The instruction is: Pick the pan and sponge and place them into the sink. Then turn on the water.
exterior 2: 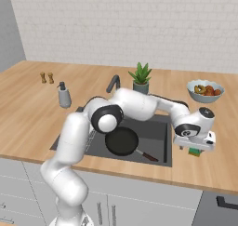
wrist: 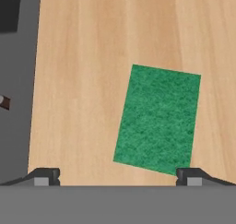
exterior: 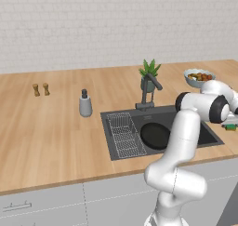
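Counter (exterior 2: 28, 109) of pale wood, white brick wall (exterior 2: 139, 25) behind.

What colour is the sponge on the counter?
The sponge is green, lying flat on the light wooden counter. The hand view shows it best.

sponge (exterior 2: 195, 151): mostly under hand | pan (exterior: 155, 135): handle behind arm | sink (wrist: 18, 103): partly behind arm
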Tool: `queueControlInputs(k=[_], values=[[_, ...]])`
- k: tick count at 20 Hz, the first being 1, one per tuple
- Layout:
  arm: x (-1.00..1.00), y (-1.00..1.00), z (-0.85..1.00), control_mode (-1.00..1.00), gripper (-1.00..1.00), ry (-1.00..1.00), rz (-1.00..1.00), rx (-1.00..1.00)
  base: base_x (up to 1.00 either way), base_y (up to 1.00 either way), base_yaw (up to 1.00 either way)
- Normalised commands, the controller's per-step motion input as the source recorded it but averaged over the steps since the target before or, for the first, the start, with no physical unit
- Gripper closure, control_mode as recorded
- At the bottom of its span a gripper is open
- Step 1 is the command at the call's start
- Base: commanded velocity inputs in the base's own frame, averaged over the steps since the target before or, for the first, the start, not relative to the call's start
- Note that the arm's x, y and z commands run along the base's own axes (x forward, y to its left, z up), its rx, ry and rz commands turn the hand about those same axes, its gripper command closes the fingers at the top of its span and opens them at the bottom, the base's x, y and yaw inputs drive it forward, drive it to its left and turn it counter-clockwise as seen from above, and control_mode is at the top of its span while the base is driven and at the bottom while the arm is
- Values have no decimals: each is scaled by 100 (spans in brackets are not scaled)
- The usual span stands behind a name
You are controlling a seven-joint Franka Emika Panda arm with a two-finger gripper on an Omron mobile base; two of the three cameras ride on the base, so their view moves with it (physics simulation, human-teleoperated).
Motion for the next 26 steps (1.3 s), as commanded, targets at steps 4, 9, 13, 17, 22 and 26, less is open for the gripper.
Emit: queueControlInputs(k=[4, 9, 13, 17, 22, 26], values=[[0, -11, -9, -100, -100, -6, -2, 0, 0, 0, 0], [0, -24, 0, -100, -100, -2, -4, 0, 0, 0, 0], [4, -15, 0, -100, -100, 0, -4, 0, 0, 0, 0], [15, -1, 0, -100, -100, 0, -3, 0, 0, 0, 0], [17, 0, -1, -100, -100, 0, 0, 0, 0, 0, 0], [5, 0, -11, -100, -100, 0, 0, 0, 0, 0, 0]])
